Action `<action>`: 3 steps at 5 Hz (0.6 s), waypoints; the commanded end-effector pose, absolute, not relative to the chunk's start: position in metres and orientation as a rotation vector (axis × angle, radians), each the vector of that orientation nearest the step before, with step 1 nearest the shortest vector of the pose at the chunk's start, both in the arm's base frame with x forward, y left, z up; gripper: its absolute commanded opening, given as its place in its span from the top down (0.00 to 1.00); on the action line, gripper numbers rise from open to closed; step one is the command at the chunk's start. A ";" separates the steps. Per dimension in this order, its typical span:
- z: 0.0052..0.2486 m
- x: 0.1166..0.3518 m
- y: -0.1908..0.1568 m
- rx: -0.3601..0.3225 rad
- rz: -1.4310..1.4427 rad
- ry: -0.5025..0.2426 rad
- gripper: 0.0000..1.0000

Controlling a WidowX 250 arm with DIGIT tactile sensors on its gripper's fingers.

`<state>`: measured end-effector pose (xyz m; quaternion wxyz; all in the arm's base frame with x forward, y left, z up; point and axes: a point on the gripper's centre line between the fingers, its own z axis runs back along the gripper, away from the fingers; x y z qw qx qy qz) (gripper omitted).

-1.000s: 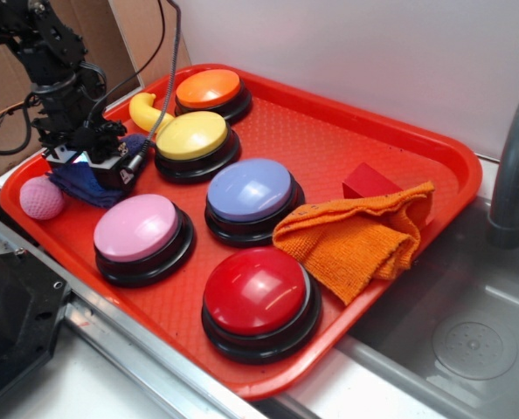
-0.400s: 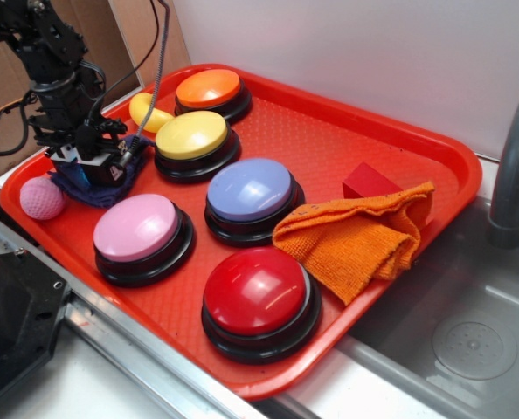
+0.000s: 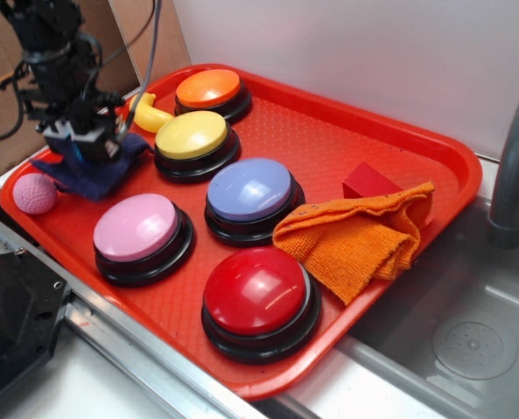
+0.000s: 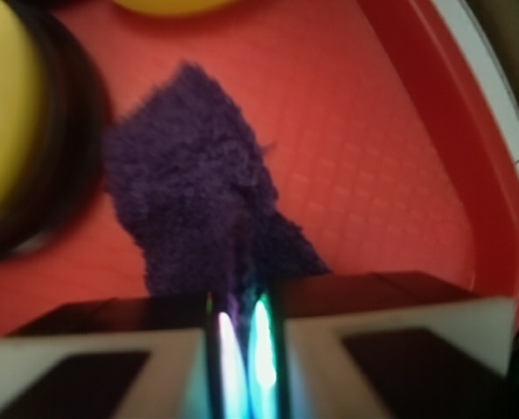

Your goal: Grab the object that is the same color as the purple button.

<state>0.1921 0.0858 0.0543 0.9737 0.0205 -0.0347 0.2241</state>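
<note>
A large red plastic tray (image 3: 434,166) with a raised rim carries everything here, and it sits beside a steel sink (image 3: 469,340) at its right edge. Five big round push buttons with black bases stand on it. The red button (image 3: 258,292) is at the near edge, the pink button (image 3: 139,229) toward the near-left, the purple button (image 3: 250,190) with its pale periwinkle dome in the middle, the yellow button (image 3: 192,136) behind that, and the orange button (image 3: 209,89) at the far-left corner. A crumpled orange knitted cloth (image 3: 360,240) lies toward the right edge, just beside the purple and red buttons, with a small red block (image 3: 366,182) touching its far side. A yellow banana-shaped toy (image 3: 148,116) lies at the far-left edge beside the orange and yellow buttons. A small pink knitted ball (image 3: 35,194) rests in the left corner.

The purple rag (image 3: 89,177) is at the left edge of the tray, between the pink ball and the yellow button. It is a small, dark purple-navy piece of fuzzy terry, rumpled, with one end drawn up to the gripper (image 3: 78,147) and the rest spread on the tray floor. In the wrist view the rag (image 4: 198,209) runs from beside the yellow button's black base down into the narrow slit between the fingers (image 4: 150,371). The jaws stand almost fully closed, pinching the cloth's end between them.
</note>
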 end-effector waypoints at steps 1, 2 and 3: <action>0.117 0.210 0.045 0.052 0.380 -0.125 1.00; 0.148 0.212 0.019 0.005 0.338 -0.130 1.00; 0.179 0.214 0.000 -0.072 0.286 -0.160 1.00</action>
